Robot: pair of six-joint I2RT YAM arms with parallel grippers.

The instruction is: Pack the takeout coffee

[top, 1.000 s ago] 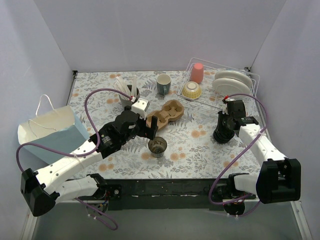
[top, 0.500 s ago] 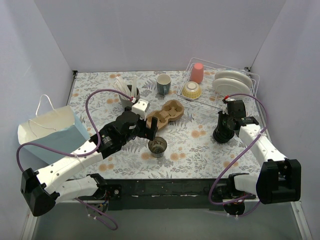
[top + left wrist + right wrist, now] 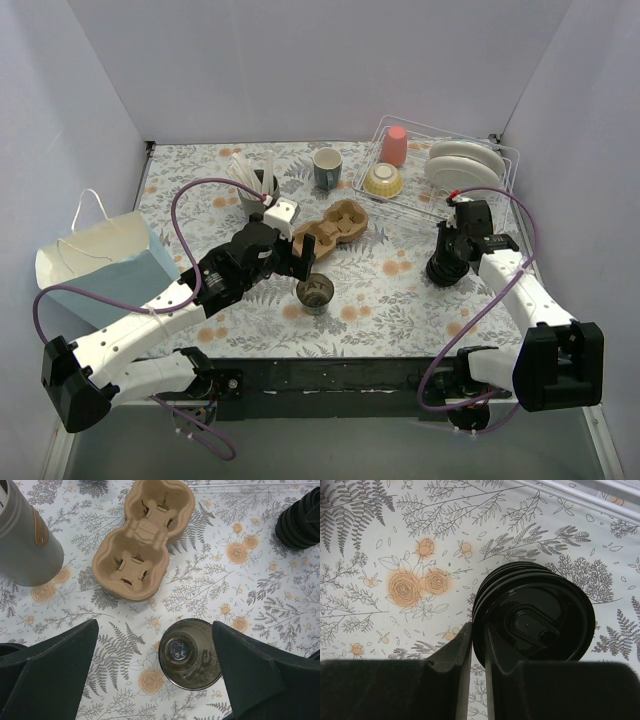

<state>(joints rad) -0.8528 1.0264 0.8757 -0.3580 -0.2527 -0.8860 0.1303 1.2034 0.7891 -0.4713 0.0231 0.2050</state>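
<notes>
One small dark takeout cup [image 3: 315,291] stands upright without a lid on the flowered table, also in the left wrist view [image 3: 190,652]. My left gripper [image 3: 306,266] is open and is held well above it [image 3: 154,625], not touching. A stack of black round lids [image 3: 443,270] stands at the right. My right gripper [image 3: 451,250] is nearly closed on the rim of the top lid [image 3: 535,605], one finger outside the stack and one on the lid [image 3: 478,630]. No other takeout cups show.
A brown cardboard cup carrier [image 3: 333,229] lies just behind the cup [image 3: 142,540]. A grey cup of straws [image 3: 258,185], a grey-green mug [image 3: 327,167], a wire dish rack [image 3: 497,152] with dishes at the back right, and a paper bag [image 3: 95,260] at the left.
</notes>
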